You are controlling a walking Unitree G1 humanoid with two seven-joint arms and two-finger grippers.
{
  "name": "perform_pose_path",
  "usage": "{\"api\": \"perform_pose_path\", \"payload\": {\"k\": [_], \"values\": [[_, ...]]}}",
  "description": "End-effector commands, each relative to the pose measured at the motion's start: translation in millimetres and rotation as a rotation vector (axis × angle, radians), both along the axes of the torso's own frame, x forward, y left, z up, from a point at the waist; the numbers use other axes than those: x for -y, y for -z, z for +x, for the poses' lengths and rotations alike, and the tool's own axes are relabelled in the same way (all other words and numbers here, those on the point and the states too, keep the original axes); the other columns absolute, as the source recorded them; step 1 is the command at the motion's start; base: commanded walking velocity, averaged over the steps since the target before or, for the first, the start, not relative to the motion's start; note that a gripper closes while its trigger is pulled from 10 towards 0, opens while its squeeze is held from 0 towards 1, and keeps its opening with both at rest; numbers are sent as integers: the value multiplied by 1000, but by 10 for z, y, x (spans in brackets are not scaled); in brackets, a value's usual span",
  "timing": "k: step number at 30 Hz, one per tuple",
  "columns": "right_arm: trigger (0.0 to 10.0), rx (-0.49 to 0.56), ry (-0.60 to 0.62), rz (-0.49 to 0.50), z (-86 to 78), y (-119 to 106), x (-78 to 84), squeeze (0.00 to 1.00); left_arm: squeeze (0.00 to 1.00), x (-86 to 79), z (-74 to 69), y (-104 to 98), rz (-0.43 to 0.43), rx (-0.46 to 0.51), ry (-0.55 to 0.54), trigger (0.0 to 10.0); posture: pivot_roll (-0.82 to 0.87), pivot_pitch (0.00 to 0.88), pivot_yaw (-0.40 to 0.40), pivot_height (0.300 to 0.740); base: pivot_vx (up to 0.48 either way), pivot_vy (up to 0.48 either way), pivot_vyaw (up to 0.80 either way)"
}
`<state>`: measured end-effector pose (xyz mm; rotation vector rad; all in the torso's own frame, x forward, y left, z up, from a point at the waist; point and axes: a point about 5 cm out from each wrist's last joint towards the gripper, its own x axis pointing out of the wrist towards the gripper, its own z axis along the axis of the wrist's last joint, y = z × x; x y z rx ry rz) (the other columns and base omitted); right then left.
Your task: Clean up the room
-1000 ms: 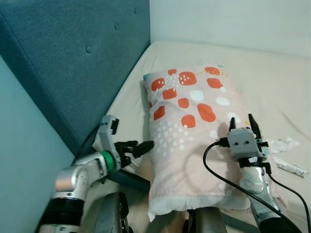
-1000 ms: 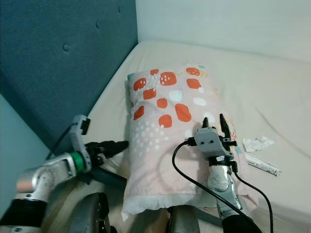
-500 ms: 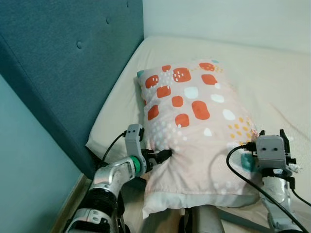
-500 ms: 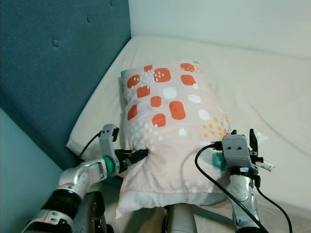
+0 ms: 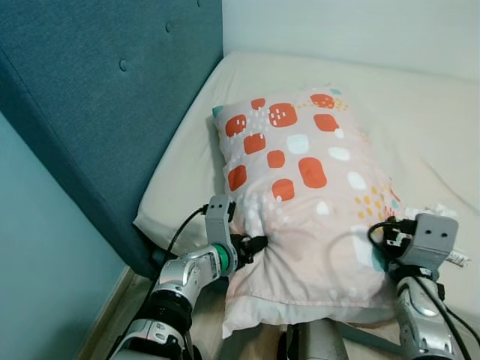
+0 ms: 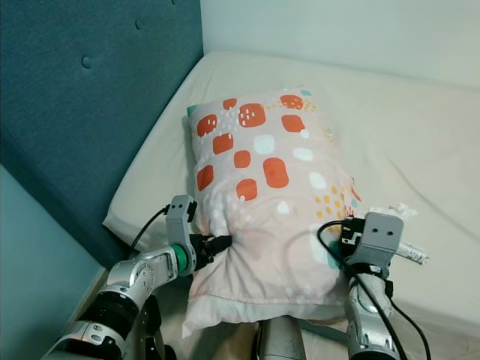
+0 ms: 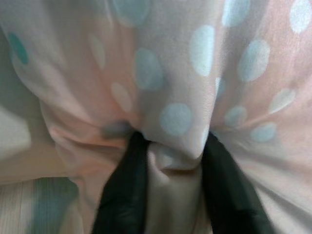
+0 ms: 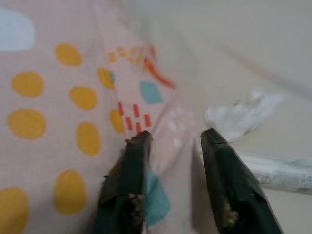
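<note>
A pink pillow (image 5: 300, 187) with orange-red patches lies on the cream bed (image 5: 420, 127), its long side running away from me. My left gripper (image 5: 255, 244) presses into the pillow's near left edge. The left wrist view shows a fold of dotted pillow fabric (image 7: 170, 122) bunched between its two black fingers (image 7: 124, 190). My right gripper (image 5: 384, 241) is at the pillow's near right edge. It stands open in the right wrist view (image 8: 175, 139), with its fingers (image 8: 131, 170) just over the pillow's patterned hem (image 8: 73, 97).
A blue tufted headboard (image 5: 97, 97) rises along the bed's left side, with a narrow gap down to the floor below it. A crumpled white tissue (image 8: 243, 114) and a white tube-like wrapper (image 8: 278, 170) lie on the mattress just right of the pillow. The pale wall stands behind.
The view has shifted. My left gripper moved right into the pillow's edge and took a fold of it. My right gripper came off the pillow's top to its right edge.
</note>
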<state>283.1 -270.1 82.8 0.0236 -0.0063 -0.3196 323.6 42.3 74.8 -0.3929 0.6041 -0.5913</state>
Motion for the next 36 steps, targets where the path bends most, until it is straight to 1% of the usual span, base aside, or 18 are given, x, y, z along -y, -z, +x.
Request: {"api": "perform_pose_path", "payload": {"k": [1, 2, 3, 6, 8, 9, 12, 19, 20, 21, 23, 24, 26, 28, 31, 32, 33, 36], "values": [[0, -130, -51, 126, -69, 265, -59, 0, 0, 26, -14, 40, -8, -28, 1, 0, -1, 154, 77, 570, 0, 0, 0], [0, -176, -91, 220, -88, 359, -102, 0, 0, 13, 5, 26, -8, -25, -10, 0, 4, 154, 74, 570, 0, 0, 0], [0, -176, -91, 220, -88, 359, -102, 0, 0, 13, 5, 26, -8, -25, -10, 0, 4, 154, 74, 570, 0, 0, 0], [0, -224, -131, 345, -122, 465, -152, 0, 0, -1, 23, 2, -13, -19, -22, 0, 4, 154, 74, 570, 0, 0, 0], [0, -220, -174, 468, -148, 498, -178, 0, 0, -5, 24, -23, -23, -17, -23, 0, 6, 154, 73, 570, 0, 0, 0], [0, -220, -174, 468, -148, 498, -178, 0, 0, -5, 24, -23, -23, -17, -23, 0, 6, 154, 73, 570, 0, 0, 0], [0, -197, -227, 603, -197, 512, -167, 0, 0, 10, 14, -63, -45, -11, -14, 0, 6, 155, 73, 570, 0, 0, 0], [0, -188, -231, 631, -205, 524, -103, 0, 0, 70, 71, -281, -107, 34, -8, 0, 6, 155, 77, 570, 0, 0, 0], [0, -167, -226, 641, -183, 498, -95, 0, 0, 78, 93, -358, -123, 54, -7, 0, 6, 155, 77, 570, 0, 0, 0], [0, -113, -188, 610, -101, 415, -70, 0, 0, 54, 167, -571, -152, 110, -27, 0, 12, 152, 81, 570, 0, 0, 0], [0, -100, -178, 601, -81, 393, -63, 0, 0, 46, 184, -625, -159, 124, -33, 0, 12, 152, 81, 570, 0, 0, 0], [10000, -58, -180, 545, -43, 317, -54, 0, 0, 10, 226, -714, -162, 152, -59, 0, 12, 152, 81, 570, 0, 0, 0], [10000, -22, -184, 497, -17, 251, -48, 0, 0, -23, 261, -778, -156, 176, -85, 0, 12, 152, 81, 570, 0, 0, 0], [10000, 70, -205, 415, 66, 71, -55, 0, 0, -146, 373, -982, -130, 268, -171, 0, 17, 150, 83, 570, 0, 0, 0], [10000, 67, -244, 297, 354, -112, -164, 0, 0, -388, 584, -1452, -69, 459, -299, 0, 21, 145, 89, 570, 0, 0, 0], [10000, 67, -244, 297, 354, -112, -164, 0, 0, -388, 584, -1452, -69, 459, -299, 0, 21, 145, 89, 570, 0, 0, 0], [10000, 66, -287, 283, 531, -223, -256, 0, 0, -473, 649, -1670, -26, 548, -328, 0, 28, 143, 90, 570, 0, 0, 0], [10000, 72, -333, 274, 678, -346, -352, 0, 0, -520, 683, -1814, 1, 603, -336, 0, 40, 142, 86, 570, 0, 0, 0]]}}
